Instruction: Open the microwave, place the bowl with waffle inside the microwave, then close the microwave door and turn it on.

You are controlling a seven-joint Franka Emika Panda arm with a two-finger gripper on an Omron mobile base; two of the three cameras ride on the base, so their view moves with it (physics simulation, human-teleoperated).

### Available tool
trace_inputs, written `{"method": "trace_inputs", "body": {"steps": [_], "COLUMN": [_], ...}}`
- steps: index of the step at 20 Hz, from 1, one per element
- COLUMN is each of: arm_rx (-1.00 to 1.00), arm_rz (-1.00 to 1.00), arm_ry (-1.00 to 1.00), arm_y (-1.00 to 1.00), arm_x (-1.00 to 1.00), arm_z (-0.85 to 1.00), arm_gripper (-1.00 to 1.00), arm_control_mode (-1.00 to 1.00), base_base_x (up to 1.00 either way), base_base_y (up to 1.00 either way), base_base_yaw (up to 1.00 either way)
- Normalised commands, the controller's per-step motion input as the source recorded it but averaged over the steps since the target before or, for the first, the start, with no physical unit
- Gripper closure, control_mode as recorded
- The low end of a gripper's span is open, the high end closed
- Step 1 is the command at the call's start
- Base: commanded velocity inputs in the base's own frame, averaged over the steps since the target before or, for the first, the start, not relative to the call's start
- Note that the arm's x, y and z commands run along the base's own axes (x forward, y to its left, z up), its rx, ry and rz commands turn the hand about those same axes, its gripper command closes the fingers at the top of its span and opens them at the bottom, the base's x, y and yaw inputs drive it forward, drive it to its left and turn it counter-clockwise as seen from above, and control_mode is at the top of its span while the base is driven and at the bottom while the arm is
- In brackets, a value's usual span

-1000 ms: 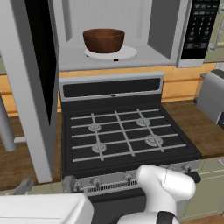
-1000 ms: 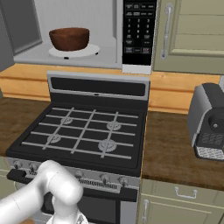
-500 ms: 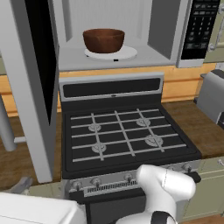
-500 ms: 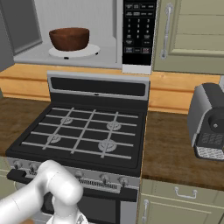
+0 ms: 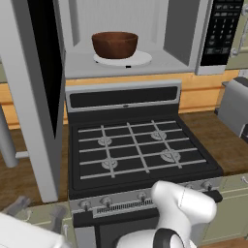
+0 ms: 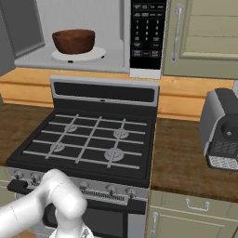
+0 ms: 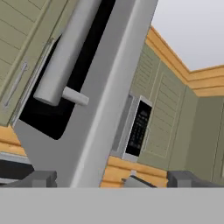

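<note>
Bowl [image 5: 115, 44] matt wood-like; microwave door [image 5: 43, 72] glossy black glass; counter [image 6: 186, 153] wood-grain

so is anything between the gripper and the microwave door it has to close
Nothing visible does. In the hand view the open microwave door with its bar handle rises right past the fingertips, with no object in the gap. The bowl already sits on the turntable, back from the cavity's front edge.
</note>
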Motion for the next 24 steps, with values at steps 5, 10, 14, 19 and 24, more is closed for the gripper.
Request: {"method": "trace_inputs", "body": {"steps": [5, 10, 14, 19, 24], "arm_rx": [-0.01, 0.00, 0.00, 0.04, 0.16], "arm_rz": [-0.16, -0.18, -0.09, 0.00, 0.00], "arm_ry": [0.06, 0.09, 0.12, 0.08, 0.06], "arm_y": [0.12, -0.08, -0.25, -0.43, -0.76], "arm_x": [0.01, 0.22, 0.49, 0.58, 0.72], "arm_z": [0.00, -0.04, -0.02, 0.00, -0.03], "arm_gripper": [-1.00, -1.00, -1.00, -1.00, -1.00], "arm_control_mode": [-1.00, -1.00, -1.00, -1.00, -1.00], "base_base_x": [0.00, 0.00, 0.00, 0.00, 0.00], "base_base_y": [0.00, 0.00, 0.00, 0.00, 0.00], "base_base_yaw": [0.00, 0.00, 0.00, 0.00, 0.00]}}
